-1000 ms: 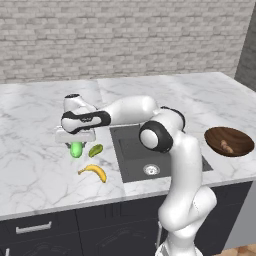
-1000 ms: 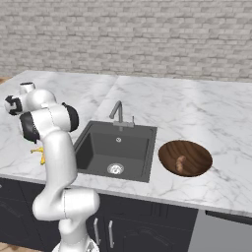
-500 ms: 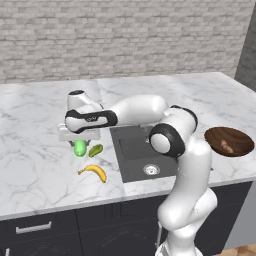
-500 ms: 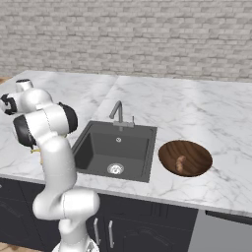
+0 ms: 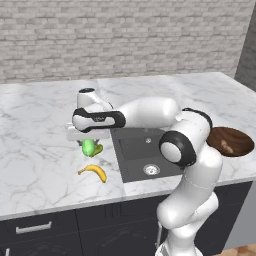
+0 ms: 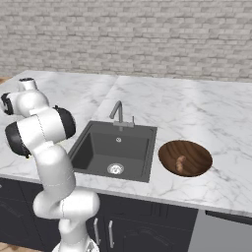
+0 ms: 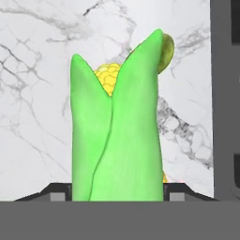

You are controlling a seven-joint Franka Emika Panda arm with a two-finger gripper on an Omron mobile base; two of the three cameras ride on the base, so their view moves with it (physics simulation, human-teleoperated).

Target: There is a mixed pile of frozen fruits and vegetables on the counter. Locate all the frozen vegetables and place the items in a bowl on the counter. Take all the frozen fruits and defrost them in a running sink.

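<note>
Left base view: the hand [image 5: 89,138] is reaching out over the surface [image 5: 35,150] left of the sink [image 5: 145,155], with the bright green oblong [image 5: 88,147] hanging just under it; the olive-green oval [image 5: 98,149] is lying against the oblong's right side, and the banana [image 5: 93,171] is lying apart, nearer the front edge. Whether the oblong is off the surface cannot be told here. Hand view: the oblong [image 7: 117,136] is showing as a corn cob in a green husk, yellow kernels at its far end, and the two finger tips [image 7: 58,191] are sitting tight at either side of its base, so the hand is closed around the corn; the olive-green oval [image 7: 165,52] is peeking out behind the husk tip, over marble. Right base view: the sink [image 6: 113,150] is showing its curved faucet [image 6: 118,114] and round drain [image 6: 115,169], and right of it the bowl [image 6: 185,158] is holding a brown oblong [image 6: 180,164]. The surface is white marble with grey veins over dark cabinets [image 6: 147,229], backed by a grey brick wall [image 6: 147,39].
</note>
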